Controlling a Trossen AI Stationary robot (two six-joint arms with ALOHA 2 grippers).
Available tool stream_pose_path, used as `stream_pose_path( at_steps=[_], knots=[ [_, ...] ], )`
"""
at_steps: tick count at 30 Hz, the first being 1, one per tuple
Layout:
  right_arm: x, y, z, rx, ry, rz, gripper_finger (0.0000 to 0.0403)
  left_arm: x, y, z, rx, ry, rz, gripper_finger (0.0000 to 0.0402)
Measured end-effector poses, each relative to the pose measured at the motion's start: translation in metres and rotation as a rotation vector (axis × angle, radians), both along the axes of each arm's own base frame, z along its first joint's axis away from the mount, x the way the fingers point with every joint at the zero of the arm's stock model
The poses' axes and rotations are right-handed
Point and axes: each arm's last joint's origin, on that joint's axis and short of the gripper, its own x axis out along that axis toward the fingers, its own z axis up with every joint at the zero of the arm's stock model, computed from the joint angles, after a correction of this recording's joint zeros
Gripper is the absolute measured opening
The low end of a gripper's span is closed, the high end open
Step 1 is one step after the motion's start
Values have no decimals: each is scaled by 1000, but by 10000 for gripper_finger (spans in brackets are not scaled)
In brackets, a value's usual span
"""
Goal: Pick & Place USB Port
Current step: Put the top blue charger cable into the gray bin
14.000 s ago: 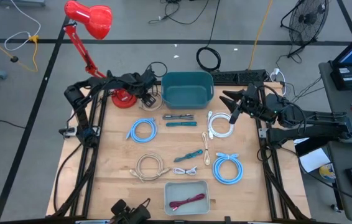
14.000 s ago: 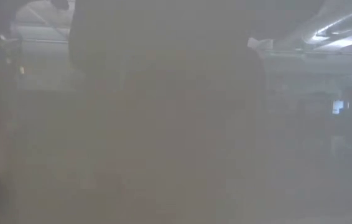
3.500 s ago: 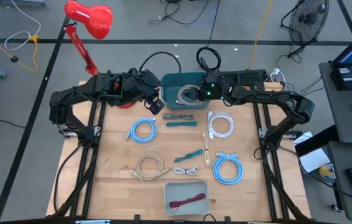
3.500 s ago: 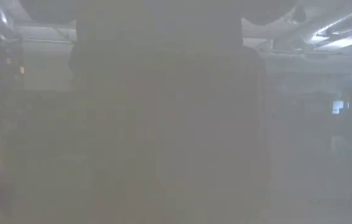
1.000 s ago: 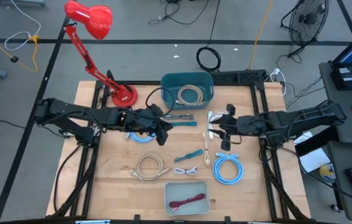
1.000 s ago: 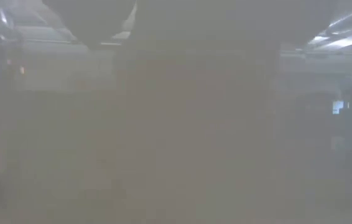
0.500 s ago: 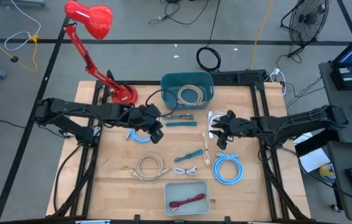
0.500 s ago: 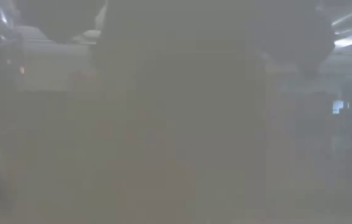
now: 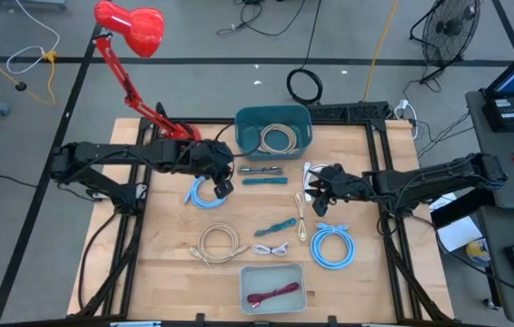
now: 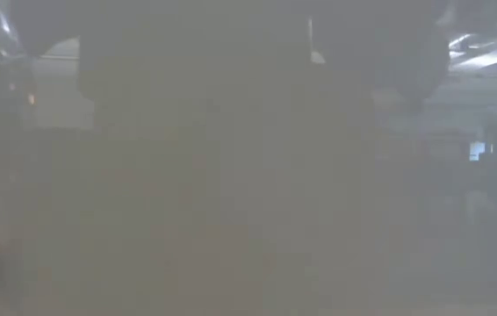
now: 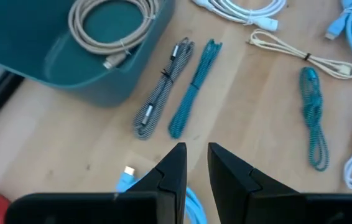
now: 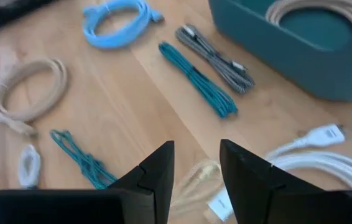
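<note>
Several coiled USB cables lie on the wooden table. My left gripper (image 9: 223, 188) hangs over the edge of a light blue coil (image 9: 207, 192), its fingers (image 11: 175, 163) a narrow gap apart with part of the coil showing between them. My right gripper (image 9: 314, 195) hovers open beside the white coil (image 9: 322, 184), over a thin beige cable (image 12: 194, 177). A grey braided cable (image 11: 162, 93) and a teal braided cable (image 11: 194, 87) lie side by side ahead of both grippers. The teal bin (image 9: 273, 127) holds a beige coil (image 9: 280, 138).
A grey tray (image 9: 272, 286) with a red cable sits at the near edge. A teal bundle (image 9: 281, 225), a beige coil (image 9: 219, 243), a small white cable (image 9: 272, 248) and a second blue coil (image 9: 331, 245) lie on the near half. A red lamp (image 9: 130, 27) stands far left. The low view is hazed over.
My left gripper has moved up and toward the table's near edge, over the light blue coil. My right gripper has shifted slightly toward the table's left, beside the white coil. A beige coil has moved into the teal bin.
</note>
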Motion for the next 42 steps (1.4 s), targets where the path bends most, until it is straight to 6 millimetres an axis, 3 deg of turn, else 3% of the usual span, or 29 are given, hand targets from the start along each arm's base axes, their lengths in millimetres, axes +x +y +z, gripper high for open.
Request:
stream_pose_path(
  at_steps=[6, 13, 18, 24, 31, 38, 42],
  knots=[
    [1, 1, 2, -17, -9, 49, 118, 7, 7, -8, 28, 31, -84, 67],
    [2, 1, 3, -37, -25, 63, 118, 33, 3, -54, -57, 174, -255, 67],
    [5, 2, 8, -26, -76, 103, 118, 50, 2, -76, -45, 206, -271, 67],
    [4, 2, 12, -42, -100, 100, 118, 60, 7, -81, -15, 177, -256, 67],
    [1, 2, 12, -18, -95, 82, 116, 62, 26, -77, 1, 110, -231, 69],
    [-3, 1, 15, 3, -108, 67, 116, 65, 43, -88, -31, 126, -227, 132],
    [-5, 1, 18, 12, -123, 60, 116, 68, 43, -92, 0, 151, -259, 171]
  ],
)
